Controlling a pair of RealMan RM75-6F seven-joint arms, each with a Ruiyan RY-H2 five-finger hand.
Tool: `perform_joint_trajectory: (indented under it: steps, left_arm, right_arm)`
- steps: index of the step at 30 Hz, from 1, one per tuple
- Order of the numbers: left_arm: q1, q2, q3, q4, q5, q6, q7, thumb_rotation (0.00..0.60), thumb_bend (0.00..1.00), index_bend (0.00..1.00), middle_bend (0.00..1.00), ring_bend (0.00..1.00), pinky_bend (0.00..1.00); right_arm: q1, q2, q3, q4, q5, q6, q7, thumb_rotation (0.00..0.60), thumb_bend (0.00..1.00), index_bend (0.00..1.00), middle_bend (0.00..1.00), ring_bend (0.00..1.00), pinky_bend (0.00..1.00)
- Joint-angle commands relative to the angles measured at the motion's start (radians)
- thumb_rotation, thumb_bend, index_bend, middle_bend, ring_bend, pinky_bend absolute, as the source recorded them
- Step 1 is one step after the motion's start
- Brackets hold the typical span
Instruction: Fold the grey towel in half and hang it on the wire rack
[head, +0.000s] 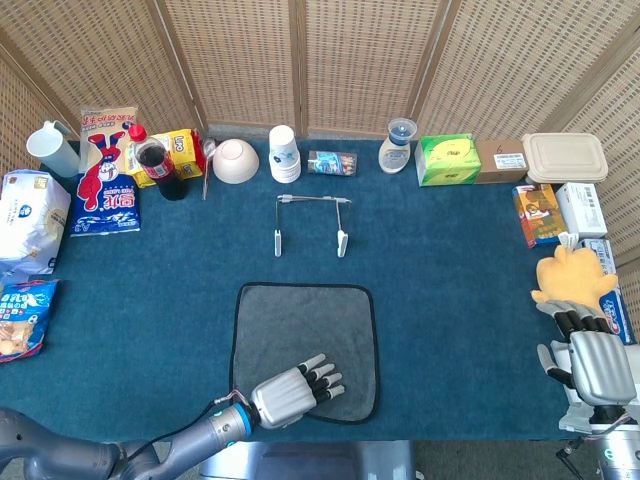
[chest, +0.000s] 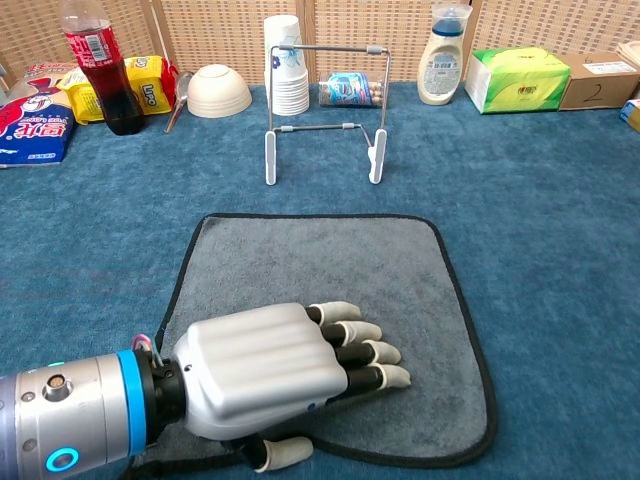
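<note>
The grey towel (head: 305, 325) (chest: 320, 260) with a black hem lies flat at the table's near middle. My left hand (head: 290, 392) (chest: 290, 375) rests palm down on its near left part, fingers stretched flat over the cloth. The thumb lies along the near hem; I cannot tell whether it is under the edge. The wire rack (head: 310, 222) (chest: 325, 110) stands upright and bare just beyond the towel. My right hand (head: 590, 360) hangs at the table's near right edge, holding nothing, far from the towel.
Along the back stand a cola bottle (head: 158, 165), a white bowl (head: 235, 160), stacked paper cups (head: 284, 153), a white bottle (head: 397, 145) and a green tissue box (head: 447, 160). Snack bags (head: 30, 225) line the left side. Boxes and a yellow plush toy (head: 573, 278) sit beyond my right hand.
</note>
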Motion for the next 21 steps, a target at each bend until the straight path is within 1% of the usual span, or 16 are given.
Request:
perform_joint_trajectory:
  steps: [1, 8, 14, 16, 18, 21]
  left_arm:
    - [0.009, -0.008, -0.005, 0.003, -0.003, 0.023, 0.003, 0.6, 0.0, 0.0, 0.0, 0.0, 0.0]
    - [0.027, -0.011, -0.014, 0.01, 0.02, 0.074, -0.042, 0.6, 0.0, 0.0, 0.0, 0.0, 0.0]
    - [0.028, -0.01, -0.02, 0.01, 0.015, 0.075, -0.071, 0.6, 0.0, 0.01, 0.0, 0.0, 0.0]
    - [0.028, -0.011, -0.022, 0.009, 0.013, 0.074, -0.082, 0.6, 0.01, 0.05, 0.0, 0.0, 0.0]
    - [0.027, -0.011, -0.025, 0.005, 0.006, 0.068, -0.095, 0.6, 0.02, 0.12, 0.02, 0.0, 0.0]
    - [0.026, -0.009, -0.029, -0.003, 0.0, 0.065, -0.112, 0.6, 0.06, 0.22, 0.09, 0.02, 0.0]
  right_arm:
    - [0.0, 0.0, 0.0, 0.0, -0.001, 0.0, 0.0, 0.6, 0.37, 0.24, 0.25, 0.19, 0.2]
    - [-0.001, 0.002, 0.0, -0.004, -0.003, 0.002, -0.004, 0.6, 0.37, 0.24, 0.25, 0.19, 0.2]
    - [0.0, 0.002, -0.001, -0.006, -0.003, -0.001, -0.006, 0.6, 0.37, 0.24, 0.25, 0.2, 0.2]
    - [0.0, 0.002, -0.001, -0.006, -0.003, -0.001, -0.006, 0.6, 0.37, 0.24, 0.25, 0.2, 0.2]
    - [-0.001, 0.003, -0.001, -0.006, -0.002, -0.001, -0.007, 0.6, 0.37, 0.24, 0.25, 0.2, 0.2]
    - [-0.002, 0.004, -0.001, -0.007, -0.002, 0.001, -0.007, 0.6, 0.37, 0.24, 0.26, 0.2, 0.2]
